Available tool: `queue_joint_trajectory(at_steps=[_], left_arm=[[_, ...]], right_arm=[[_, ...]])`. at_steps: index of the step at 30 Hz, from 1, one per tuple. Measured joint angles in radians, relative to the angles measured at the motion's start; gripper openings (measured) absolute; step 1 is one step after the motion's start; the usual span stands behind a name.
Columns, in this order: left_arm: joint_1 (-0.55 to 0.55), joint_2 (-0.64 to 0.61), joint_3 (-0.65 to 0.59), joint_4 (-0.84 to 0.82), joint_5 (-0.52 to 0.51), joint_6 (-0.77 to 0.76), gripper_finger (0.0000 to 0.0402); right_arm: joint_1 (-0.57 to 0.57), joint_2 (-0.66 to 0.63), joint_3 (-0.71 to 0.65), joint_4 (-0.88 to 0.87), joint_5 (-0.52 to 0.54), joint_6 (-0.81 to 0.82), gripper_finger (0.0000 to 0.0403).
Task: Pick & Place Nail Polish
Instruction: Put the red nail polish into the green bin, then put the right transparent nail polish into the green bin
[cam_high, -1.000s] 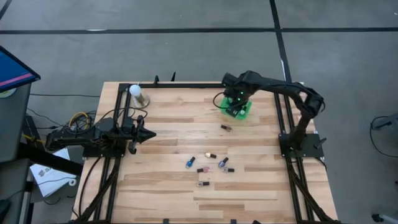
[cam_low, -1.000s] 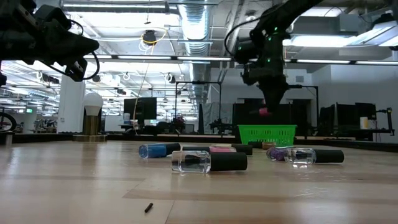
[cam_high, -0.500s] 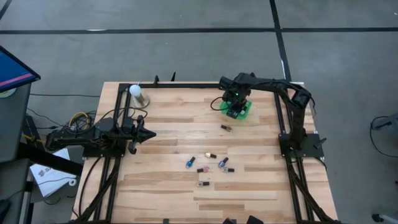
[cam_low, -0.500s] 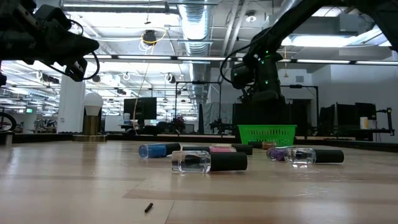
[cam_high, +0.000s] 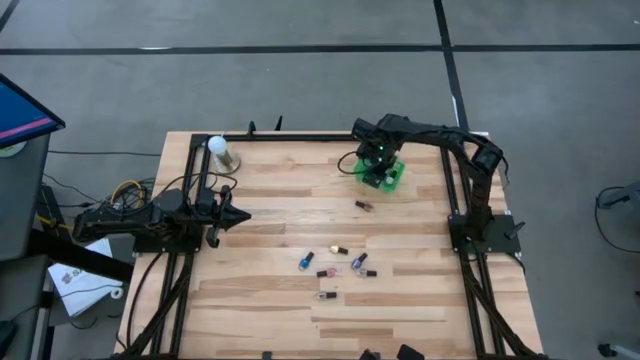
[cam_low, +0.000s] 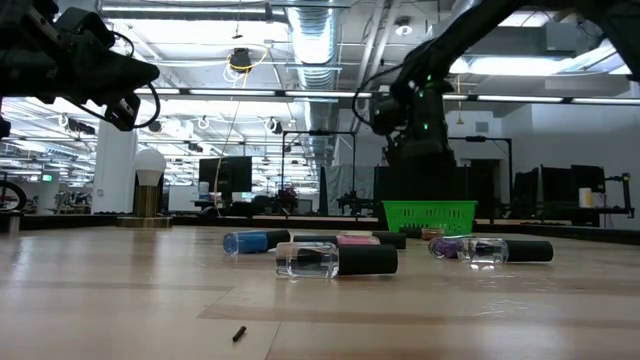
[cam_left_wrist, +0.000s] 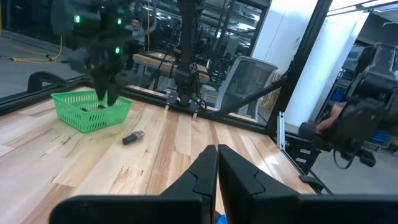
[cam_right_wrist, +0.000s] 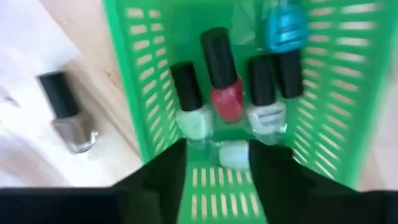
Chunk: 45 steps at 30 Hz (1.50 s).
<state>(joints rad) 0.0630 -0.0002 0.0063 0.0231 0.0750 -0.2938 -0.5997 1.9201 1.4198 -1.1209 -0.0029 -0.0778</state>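
Hovering over the green slotted plastic basket near the worktop's far right corner, the right gripper has its fingers parted, holding nothing. Its wrist view shows the small glass nail polish bottles inside (one lies outside). Left gripper closed, empty, near the left edge.

I couldn't read any text, label, brand or no. in these views. The bottles in the green basket carried no legible print; a white one had a dark smudge that may have been lettering, too blurred to make out. The paper sheet on the floor, left of the table, showed dark marks but nothing I could decipher.
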Motion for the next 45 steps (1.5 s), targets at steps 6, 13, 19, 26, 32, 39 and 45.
queue_joint_trajectory(at_steps=[6,13,19,26,32,39,45], left_arm=[[0.000,0.000,0.000,0.000,0.000,0.000,0.0008],[0.000,0.000,0.000,0.000,0.000,0.000,0.0008],[0.000,0.000,0.000,0.000,0.000,0.000,0.0008],[0.000,0.000,0.000,0.000,0.000,0.000,0.0008],[0.000,0.000,0.000,0.000,0.000,0.000,0.0008],[0.000,0.000,0.000,0.000,0.000,0.000,0.0008],[0.000,0.000,0.000,0.002,0.000,0.000,0.0008]], right_arm=[[0.042,-0.108,0.069,-0.027,0.000,0.082,0.0232],[0.244,-0.274,0.072,0.025,-0.001,0.239,0.0228],[0.541,-0.331,0.072,0.110,-0.001,0.422,0.0216],[0.853,-0.261,0.070,0.155,0.006,0.616,0.0218],[1.008,-0.130,0.071,0.146,0.007,0.697,0.0217],[1.034,0.005,0.070,0.113,0.006,0.652,0.0215],[1.001,0.071,0.054,0.128,0.006,0.582,0.0219]])
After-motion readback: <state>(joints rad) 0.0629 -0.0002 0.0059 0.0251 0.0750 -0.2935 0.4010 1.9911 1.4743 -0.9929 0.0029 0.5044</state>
